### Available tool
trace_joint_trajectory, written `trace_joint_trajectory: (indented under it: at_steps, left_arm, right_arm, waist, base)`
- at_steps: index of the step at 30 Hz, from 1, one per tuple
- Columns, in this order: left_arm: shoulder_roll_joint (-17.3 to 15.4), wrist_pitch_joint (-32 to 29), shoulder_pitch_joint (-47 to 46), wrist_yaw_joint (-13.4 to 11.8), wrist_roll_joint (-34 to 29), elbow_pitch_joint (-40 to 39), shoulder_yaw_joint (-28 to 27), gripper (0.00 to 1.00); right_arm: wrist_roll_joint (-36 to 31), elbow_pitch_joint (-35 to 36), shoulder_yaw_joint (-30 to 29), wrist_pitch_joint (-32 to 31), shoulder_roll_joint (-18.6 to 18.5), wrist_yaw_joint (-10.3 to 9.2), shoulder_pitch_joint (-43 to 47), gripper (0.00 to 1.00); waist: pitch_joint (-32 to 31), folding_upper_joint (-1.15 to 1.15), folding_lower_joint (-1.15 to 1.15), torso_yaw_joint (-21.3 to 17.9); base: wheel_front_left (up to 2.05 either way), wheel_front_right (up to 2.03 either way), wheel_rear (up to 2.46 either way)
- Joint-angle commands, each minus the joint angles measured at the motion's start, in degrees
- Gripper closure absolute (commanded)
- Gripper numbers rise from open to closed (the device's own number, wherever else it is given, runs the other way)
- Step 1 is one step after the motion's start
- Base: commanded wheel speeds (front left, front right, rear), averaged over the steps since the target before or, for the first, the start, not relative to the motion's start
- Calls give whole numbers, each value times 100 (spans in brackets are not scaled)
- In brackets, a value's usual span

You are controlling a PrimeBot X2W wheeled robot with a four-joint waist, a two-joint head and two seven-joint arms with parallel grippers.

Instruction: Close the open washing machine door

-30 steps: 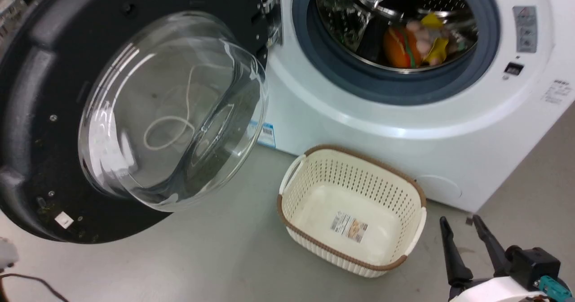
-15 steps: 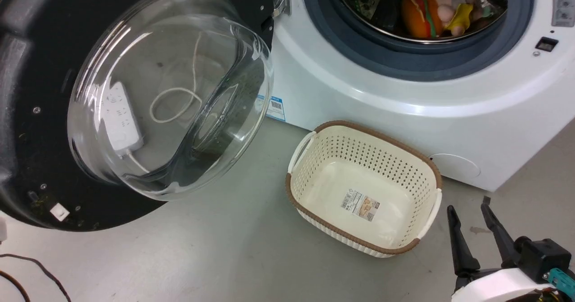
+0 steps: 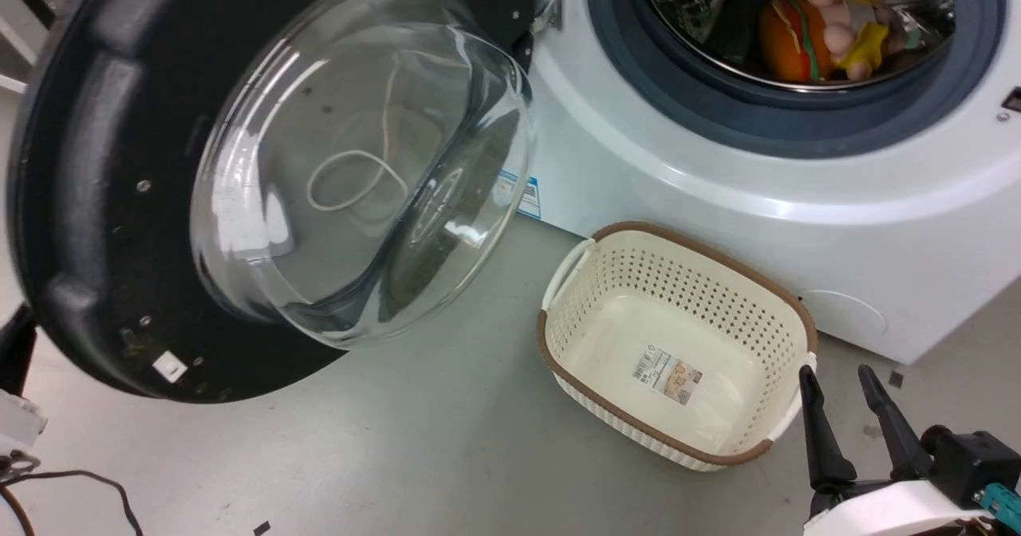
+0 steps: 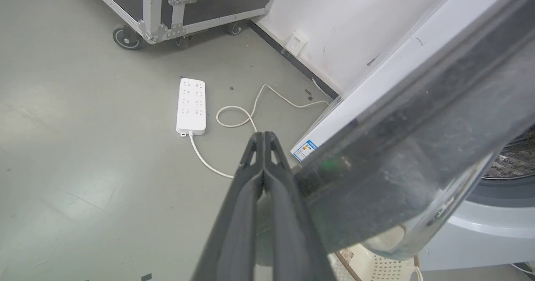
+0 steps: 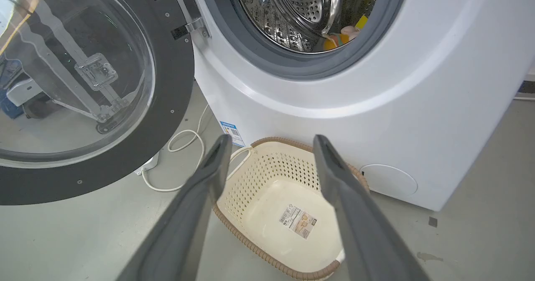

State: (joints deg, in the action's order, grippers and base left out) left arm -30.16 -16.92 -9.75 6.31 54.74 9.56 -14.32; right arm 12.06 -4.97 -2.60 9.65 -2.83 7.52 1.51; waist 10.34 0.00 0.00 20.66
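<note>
Washing machine door (image 3: 335,169) stands open just beside the closed left pincer (image 4: 264,134).

Cream basket (image 3: 678,274), white power strip (image 4: 191,106)

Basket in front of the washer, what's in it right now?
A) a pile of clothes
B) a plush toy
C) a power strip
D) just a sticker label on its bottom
D: the cream perforated basket stands upright on the floor before the washing machine, and its bottom carries just a label.
</note>
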Motion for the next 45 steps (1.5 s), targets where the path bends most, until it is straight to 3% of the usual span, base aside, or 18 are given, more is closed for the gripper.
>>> trace_joint_trajectory:
  at_steps: [1, 11, 24, 36, 45]
  left_arm:
    - [-160, -158, 104, 57, 256, -91, 69, 100]
    - [-793, -828, 341, 117, 821, -1017, 1264, 100]
    - [-883, -961, -124, 117, 703, -2243, 3331, 100]
    - [-359, -450, -1116, 117, 497, -2284, 4888, 100]
    - [160, 241, -1749, 117, 326, -1573, 5439, 100]
  right_arm:
    - [91, -58, -4, 84, -4, -3, -47, 0]
    - [326, -407, -198, 375, -5, -3, -74, 0]
    - [411, -714, -554, 514, -5, -3, -105, 0]
    - [427, -668, -953, 533, -5, -3, -199, 0]
    - [490, -601, -916, 534, -5, -3, -293, 0]
  waist:
    - [-51, 0, 0, 61]
    - [-235, 0, 0, 269]
    - [-498, 0, 0, -39]
    - [-522, 0, 0, -767]
    - [-338, 0, 0, -1481]
  base:
    - [0, 0, 0]
    - [0, 0, 0]
    - [0, 0, 0]
    - [0, 0, 0]
    - [0, 0, 0]
